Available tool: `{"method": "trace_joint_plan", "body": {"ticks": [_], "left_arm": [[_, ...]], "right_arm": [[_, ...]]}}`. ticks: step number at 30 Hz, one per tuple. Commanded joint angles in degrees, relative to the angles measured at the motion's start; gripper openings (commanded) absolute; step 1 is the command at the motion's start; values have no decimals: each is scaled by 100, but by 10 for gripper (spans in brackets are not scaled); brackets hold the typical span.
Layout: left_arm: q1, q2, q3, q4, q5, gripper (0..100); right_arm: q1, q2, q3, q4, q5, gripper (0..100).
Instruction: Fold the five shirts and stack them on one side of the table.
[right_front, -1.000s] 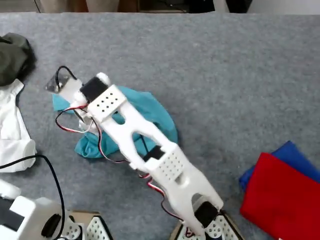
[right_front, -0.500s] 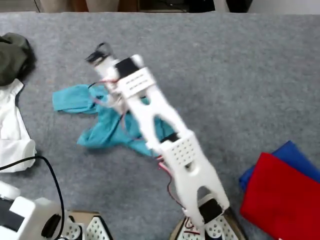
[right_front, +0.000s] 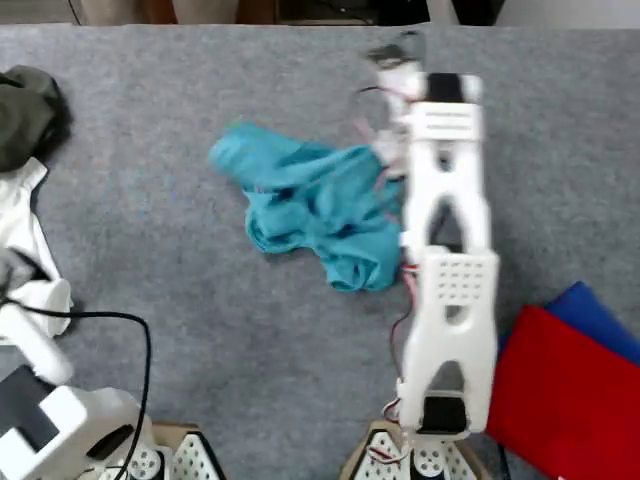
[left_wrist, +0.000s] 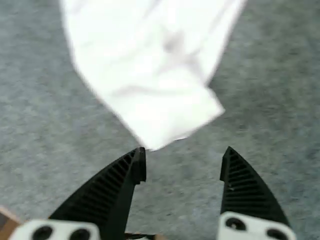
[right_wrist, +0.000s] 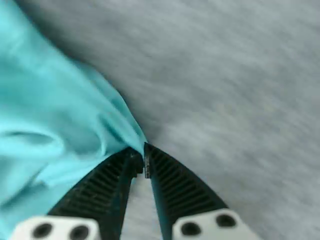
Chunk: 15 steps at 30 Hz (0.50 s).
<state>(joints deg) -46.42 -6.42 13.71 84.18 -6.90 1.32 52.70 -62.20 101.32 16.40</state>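
Crumpled teal cotton shirt hauled from the left side to mid-desk.
My right claw, clenched on its hem, has swung it across the grey felt desk toward the right; it's still bunched, so spreading likely comes before folding. My left claw hangs released above the rumpled white shirt by the left edge.
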Motion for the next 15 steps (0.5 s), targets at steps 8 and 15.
{"method": "trace_joint_plan", "body": {"ticks": [8, 15], "left_arm": [[4053, -198, 1116, -2804, 1749, 253], [5099, 48, 1574, -4624, 3710, 250]], "right_arm": [[2062, 242, -207, -44, 958, 10], [2967, 409, -338, -97, 967, 216]]}}
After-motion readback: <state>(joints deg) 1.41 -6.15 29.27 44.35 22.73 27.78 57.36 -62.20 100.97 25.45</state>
